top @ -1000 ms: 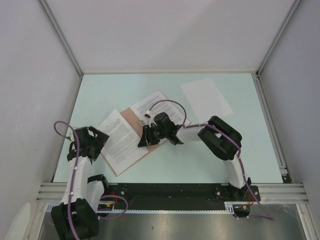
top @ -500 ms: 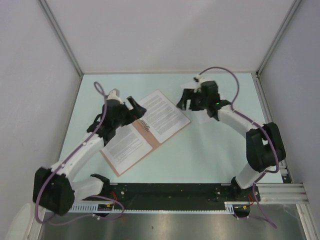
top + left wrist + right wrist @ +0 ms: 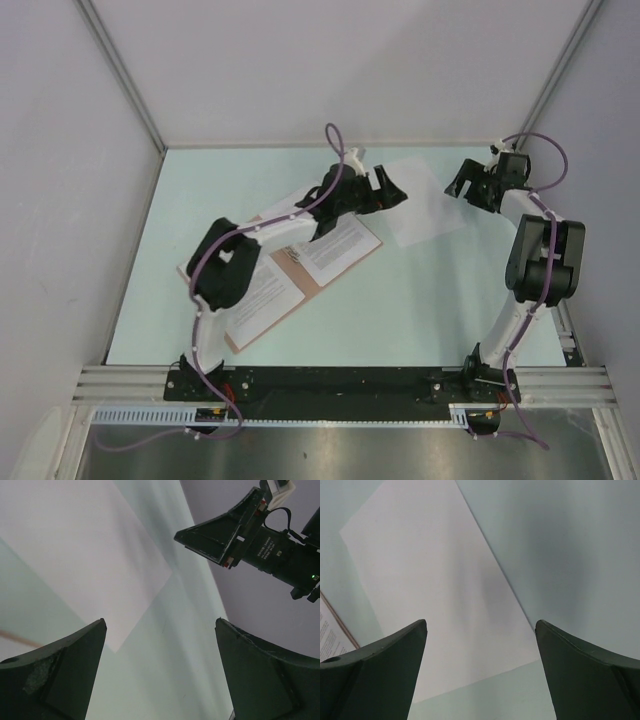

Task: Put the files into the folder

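Top external view: the folder [image 3: 284,260] lies open and flat on the table [image 3: 450,300]. Two printed sheets [image 3: 345,245] already rest on it, one on each half. One blank sheet [image 3: 420,205] is not in yet. It lies flat on the table just past the folder's right side, a bit farther back, and does not touch the folder.

The left gripper [image 3: 390,192] has its arm stretched right across the folder. It hangs by the edge of the blank sheet nearest the folder. Its fingers are wide apart and hold nothing. The right gripper [image 3: 462,185] hangs on the side of the blank sheet away from the folder. Its fingers are wide apart too, with nothing between them. Both wrist views look down on the white paper through the gap between the fingers.

I think the step in hand is getting this last sheet. Next, one gripper needs to go down to an edge or corner of the paper, lift it a little and pinch it. Flat paper is hard to pick up, so sliding it toward the folder may work better. Then it has to land on the folder, and the folder may need closing.
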Controlling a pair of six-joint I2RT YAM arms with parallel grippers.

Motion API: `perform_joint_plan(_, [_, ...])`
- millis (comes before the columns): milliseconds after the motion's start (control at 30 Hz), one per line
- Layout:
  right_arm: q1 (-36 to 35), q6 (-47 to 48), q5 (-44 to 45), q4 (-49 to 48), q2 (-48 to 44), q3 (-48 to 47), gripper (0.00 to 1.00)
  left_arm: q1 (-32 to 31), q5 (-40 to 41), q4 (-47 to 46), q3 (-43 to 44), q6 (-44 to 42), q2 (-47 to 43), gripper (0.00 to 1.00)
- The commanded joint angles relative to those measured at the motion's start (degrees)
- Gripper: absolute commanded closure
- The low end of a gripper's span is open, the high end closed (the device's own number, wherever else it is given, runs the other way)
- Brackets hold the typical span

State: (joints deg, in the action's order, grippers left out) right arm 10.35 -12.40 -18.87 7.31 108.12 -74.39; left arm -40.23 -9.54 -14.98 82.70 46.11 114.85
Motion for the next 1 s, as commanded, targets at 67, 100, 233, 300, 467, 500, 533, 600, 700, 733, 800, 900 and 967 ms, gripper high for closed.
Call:
perform_joint_plan(67, [1.6, 2.3, -1.4, 4.6, 7.2, -9.8, 0.06, -2.0, -2.4, -6.5, 15.9, 6.6, 14.6, 0.05])
perform_joint_plan(100, [1.6, 3.1, -1.3, 5.7, 8.4, -12.1, 0.06, -2.0, -2.6, -6.6, 17.1, 8.9, 17.9, 0.05])
perform_joint_plan(233, [1.1, 5.3, -0.9, 10.3, 12.6, -16.7, 0.07, -2.0, -1.5, -5.7, 23.8, 11.5, 24.1, 0.07])
perform_joint_plan(300, [0.6, 6.2, -0.8, 11.2, 14.3, -18.1, 0.08, -2.0, -1.3, -5.1, 25.2, 12.4, 26.3, 0.08])
perform_joint_plan(467, [-1.2, 8.4, 0.8, 13.7, 16.7, -19.2, 0.09, -2.0, 0.7, 0.7, 29.0, 14.5, 29.0, 0.09])
perform_joint_plan(500, [-1.6, 8.5, 0.8, 14.0, 17.3, -19.2, 0.09, -2.0, 0.8, 3.2, 29.8, 15.6, 29.4, 0.10])
perform_joint_plan(533, [-1.8, 8.4, 0.3, 14.7, 17.7, -19.2, 0.10, -2.0, 0.7, 3.8, 30.1, 16.1, 30.0, 0.10])
perform_joint_plan(600, [-2.3, 8.4, 0.2, 15.7, 18.6, -19.1, 0.10, -2.0, 0.5, 6.2, 30.1, 17.9, 30.4, 0.11])
perform_joint_plan(700, [-3.1, 8.3, -2.3, 16.9, 19.2, -18.8, 0.11, -1.8, 0.4, 9.4, 30.5, 20.1, 31.1, 0.11])
perform_joint_plan(733, [-3.4, 8.2, -3.2, 17.0, 19.2, -18.5, 0.12, -1.8, 0.4, 10.1, 30.5, 20.5, 31.3, 0.11])
perform_joint_plan(800, [-3.9, 7.6, -4.9, 17.0, 18.6, -17.0, 0.12, -1.7, 0.3, 10.8, 30.2, 21.1, 31.3, 0.11])
perform_joint_plan(900, [-3.9, 5.3, -10.4, 15.7, 17.5, -15.2, 0.12, -1.7, 0.1, 11.2, 30.3, 21.1, 31.4, 0.11])
perform_joint_plan(967, [-3.6, 3.8, -13.0, 14.8, 16.8, -14.3, 0.12, -1.7, -0.1, 11.1, 30.2, 21.1, 31.4, 0.11])
